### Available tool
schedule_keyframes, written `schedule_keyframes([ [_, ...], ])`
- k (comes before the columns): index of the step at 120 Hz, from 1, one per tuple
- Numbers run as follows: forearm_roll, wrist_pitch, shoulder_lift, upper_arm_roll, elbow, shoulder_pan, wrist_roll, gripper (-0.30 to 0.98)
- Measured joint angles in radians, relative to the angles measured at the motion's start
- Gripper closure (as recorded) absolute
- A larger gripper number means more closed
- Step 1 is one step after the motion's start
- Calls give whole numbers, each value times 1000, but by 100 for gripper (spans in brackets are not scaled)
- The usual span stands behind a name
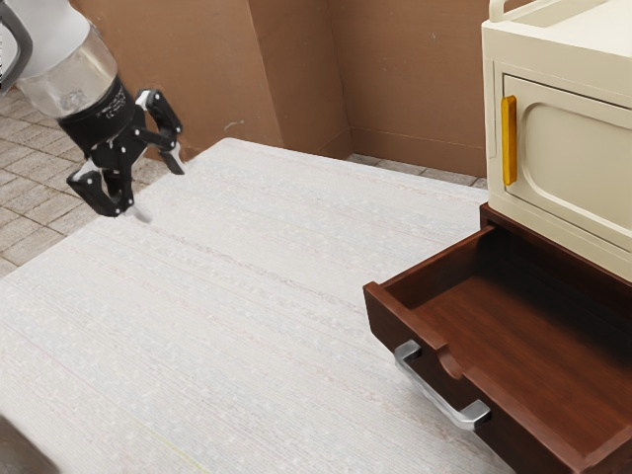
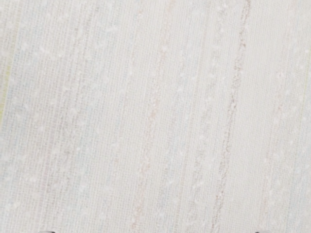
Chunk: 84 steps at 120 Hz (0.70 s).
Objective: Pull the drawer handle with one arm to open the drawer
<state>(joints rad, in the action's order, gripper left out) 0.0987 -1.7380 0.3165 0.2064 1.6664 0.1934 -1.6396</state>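
The drawer point(image 1: 383, 318) stands pulled out beneath the cream cabinet point(image 1: 549, 222), its metal handle point(image 1: 432, 394) just below the front's top edge. The gripper point(image 1: 156, 188), spread and empty, hangs well apart, near the edge of the surface point(image 1: 247, 257) at the exterior view's left. The pull looks done, though any remaining travel is hard to judge. Best leave the handle alone; if more is needed, grip the bar squarely and draw straight and slowly.

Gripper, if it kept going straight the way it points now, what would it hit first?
Probably the white, woven-textured tabletop: the open gripper points down toward it, not at the drawer. How much gap remains is unclear.
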Motion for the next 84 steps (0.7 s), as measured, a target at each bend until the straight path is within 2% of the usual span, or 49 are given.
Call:
schedule_keyframes([
  [7, -15, 85, -21, -10, 4, -92, -8, 15],
  [17, -20, 152, -53, -18, 4, -139, -7, 10],
  [48, -26, 242, -66, -13, 10, -146, -2, 3],
  [84, -31, 249, -49, -12, 33, -147, 3, 1],
])
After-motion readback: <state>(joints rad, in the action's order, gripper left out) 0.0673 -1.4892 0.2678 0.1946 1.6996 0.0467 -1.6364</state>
